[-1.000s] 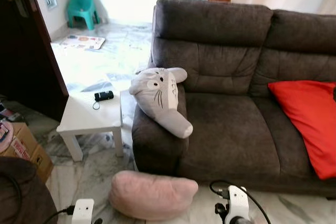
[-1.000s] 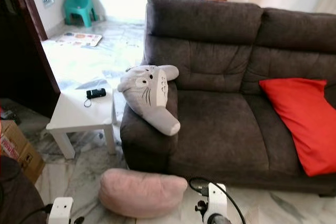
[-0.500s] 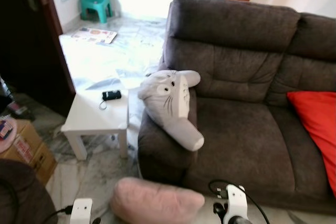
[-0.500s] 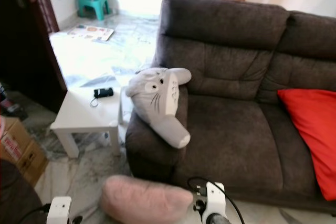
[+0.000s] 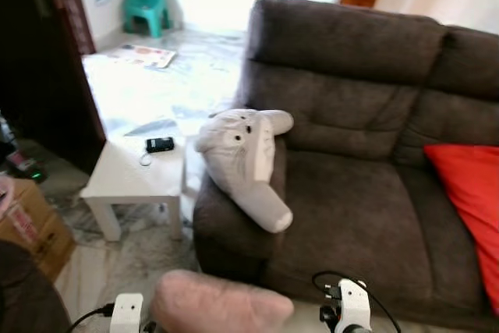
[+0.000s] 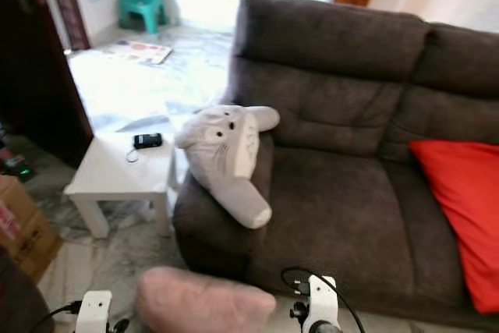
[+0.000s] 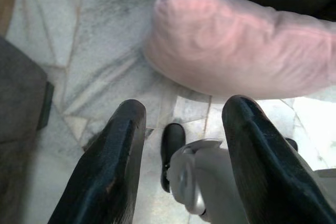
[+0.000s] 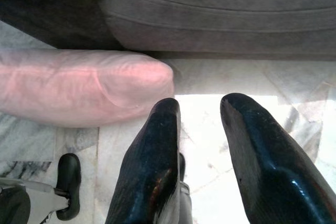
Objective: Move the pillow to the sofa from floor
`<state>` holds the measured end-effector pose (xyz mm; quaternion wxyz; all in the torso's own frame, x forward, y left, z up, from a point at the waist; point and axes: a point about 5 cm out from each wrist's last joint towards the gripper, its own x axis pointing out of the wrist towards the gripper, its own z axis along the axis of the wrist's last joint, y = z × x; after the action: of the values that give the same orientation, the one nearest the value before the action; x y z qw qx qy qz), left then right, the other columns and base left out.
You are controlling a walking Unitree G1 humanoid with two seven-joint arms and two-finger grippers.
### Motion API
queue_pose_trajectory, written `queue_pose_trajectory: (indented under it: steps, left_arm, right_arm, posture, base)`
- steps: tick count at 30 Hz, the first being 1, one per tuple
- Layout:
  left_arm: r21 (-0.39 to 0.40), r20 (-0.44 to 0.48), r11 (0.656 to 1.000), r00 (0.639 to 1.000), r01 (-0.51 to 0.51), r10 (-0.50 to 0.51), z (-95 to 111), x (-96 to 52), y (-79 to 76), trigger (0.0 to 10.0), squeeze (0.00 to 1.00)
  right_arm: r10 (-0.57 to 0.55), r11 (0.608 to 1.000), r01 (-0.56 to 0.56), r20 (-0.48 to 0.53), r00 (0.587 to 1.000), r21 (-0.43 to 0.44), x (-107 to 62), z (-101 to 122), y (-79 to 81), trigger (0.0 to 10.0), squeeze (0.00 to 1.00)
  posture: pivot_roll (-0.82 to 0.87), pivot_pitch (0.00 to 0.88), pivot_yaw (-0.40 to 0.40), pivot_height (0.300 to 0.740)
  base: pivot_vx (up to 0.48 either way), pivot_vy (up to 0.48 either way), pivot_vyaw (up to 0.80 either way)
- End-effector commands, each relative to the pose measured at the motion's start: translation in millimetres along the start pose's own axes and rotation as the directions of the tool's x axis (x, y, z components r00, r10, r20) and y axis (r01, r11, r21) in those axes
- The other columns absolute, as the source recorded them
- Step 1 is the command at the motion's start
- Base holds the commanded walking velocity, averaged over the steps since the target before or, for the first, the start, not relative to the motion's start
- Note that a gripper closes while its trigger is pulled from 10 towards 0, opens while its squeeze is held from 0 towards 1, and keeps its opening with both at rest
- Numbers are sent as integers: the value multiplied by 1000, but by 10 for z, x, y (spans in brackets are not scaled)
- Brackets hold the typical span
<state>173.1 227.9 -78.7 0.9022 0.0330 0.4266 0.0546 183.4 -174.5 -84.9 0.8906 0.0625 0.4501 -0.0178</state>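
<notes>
At the bottom of the frame, the pink pillow lay on the marble floor against the grey sofa. Left gripper and right gripper hovered near it, jaws apart, gripping nothing.

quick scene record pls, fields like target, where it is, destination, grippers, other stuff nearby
target: pink pillow
location: on the marble floor, in front of the sofa's left armrest
destination: dark grey sofa, seat free beside the red cushion
left gripper: open, near the pillow, not touching
right gripper: open, beside the pillow's end
nearby: grey plush toy on the armrest; white side table
</notes>
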Motion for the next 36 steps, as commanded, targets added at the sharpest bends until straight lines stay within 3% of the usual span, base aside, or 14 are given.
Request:
queue_pose_trajectory:
  steps: [1, 9, 13, 18, 19, 24, 25, 27, 29, 30, 31, 32, 36]
  left_arm:
    - [7, -10, 1000, 1000, 6, -6, -21, -4, 5, 10000, 0]
    - [4, -4, 1000, 1000, 6, -6, -15, -4, 2, 10000, 0]
    - [-34, 12, 999, 1000, -21, 22, -15, -9, 13, 10000, 0]
    - [-40, 110, 999, 993, -37, 41, 99, -6, -6, 10000, 0]
    - [-11, 352, 999, 935, -44, 45, 495, -34, -109, 10000, 0]
    - [-16, 431, 998, 900, -68, 69, 580, -79, -68, 10000, 0]
    - [-33, 491, 995, 866, -91, 96, 647, -120, -18, 10000, 0]
    - [-34, 520, 993, 847, -111, 112, 683, -136, 17, 10000, 0]
    - [-41, 616, 989, 776, -141, 136, 873, -213, 91, 10000, 0]
    - [-30, 694, 987, 707, -160, 136, 1046, -320, 105, 10000, 0]
    - [-30, 694, 987, 707, -160, 136, 1046, -320, 105, 10000, 0]
    - [-18, 744, 984, 656, -176, 131, 1170, -410, 103, 10000, 0]
    - [-16, 803, 980, 582, -198, 131, 1333, -529, 122, 10000, 0]
  right_arm:
    - [-7, 1000, 7, 6, 1000, -4, 6, 40, -13, 10000, 0]
    - [-6, 1000, 6, 7, 1000, -5, 7, 45, -11, 10000, 0]
    - [-6, 1000, 6, 8, 1000, -7, 7, 46, -11, 10000, 0]
    - [0, 1000, -2, 71, 997, 24, 8, 130, -26, 10000, 0]
    - [-17, 1000, 15, 137, 990, 22, 1, 225, -73, 10000, 0]
    - [-35, 999, 28, 208, 977, 33, -13, 327, -128, 10000, 0]
    - [-38, 999, 36, 281, 959, 11, -32, 431, -160, 10000, 0]
    - [-31, 1000, 28, 334, 942, 12, -47, 513, -170, 10000, 0]
    - [-4, 1000, -3, 470, 883, 13, -99, 743, -173, 10000, 0]
    - [16, 1000, -21, 566, 824, 3, -157, 909, -153, 10000, 0]
    - [16, 1000, -21, 566, 824, 3, -157, 909, -153, 10000, 0]
    - [32, 999, -31, 620, 784, -12, -201, 1003, -116, 10000, 0]
    - [53, 999, -40, 672, 739, -35, -255, 1081, -54, 10000, 0]
  posture:
    - [184, 10, -125, 740]
    - [185, 11, -126, 740]
    - [184, 13, -126, 740]
    - [188, 11, -127, 740]
    - [187, 8, -128, 740]
    - [191, 7, -129, 740]
    - [185, 4, -128, 740]
    - [183, 3, -128, 740]
    - [181, 0, -130, 740]
    - [182, 0, -131, 740]
    - [182, 0, -131, 740]
    - [183, 0, -133, 740]
    - [191, 0, -137, 740]
  base:
    - [0, 0, 0]
    - [0, 0, 0]
    - [0, 0, 0]
    - [0, 0, 0]
    - [0, 0, 0]
    - [0, 0, 0]
    - [0, 0, 0]
    - [0, 0, 0]
    - [0, 0, 0]
    - [0, 0, 0]
    - [0, 0, 0]
    - [0, 0, 0]
    - [0, 0, 0]
